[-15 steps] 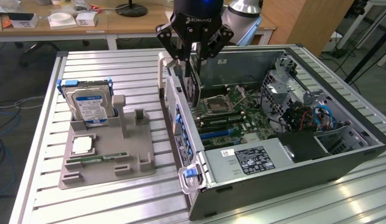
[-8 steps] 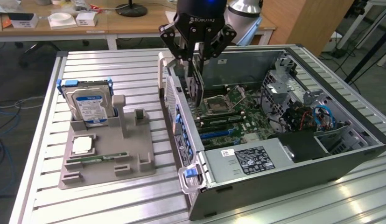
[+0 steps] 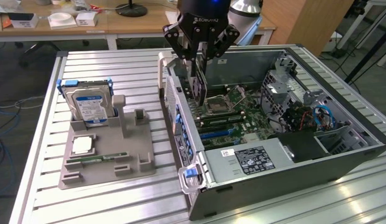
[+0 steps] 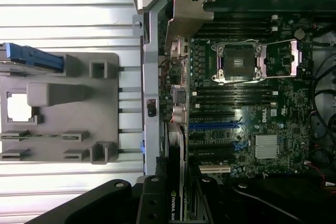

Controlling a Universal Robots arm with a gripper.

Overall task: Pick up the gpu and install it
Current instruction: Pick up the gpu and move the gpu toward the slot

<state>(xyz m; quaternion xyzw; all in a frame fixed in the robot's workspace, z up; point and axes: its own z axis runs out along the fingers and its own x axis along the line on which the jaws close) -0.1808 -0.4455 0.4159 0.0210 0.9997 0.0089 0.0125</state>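
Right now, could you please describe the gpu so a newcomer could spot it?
Find the open computer case on the slatted table. Over its motherboard hangs the black gripper, clamped on the gpu: a thin dark card held on edge, unlike the silver hard drive standing outside.

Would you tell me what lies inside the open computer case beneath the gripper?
The motherboard with its CPU socket and blue slots; the gpu, held in the gripper, hides the board behind it.

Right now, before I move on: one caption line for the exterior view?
Gripper shut on the gpu, holding it on edge over the motherboard in the open computer case.
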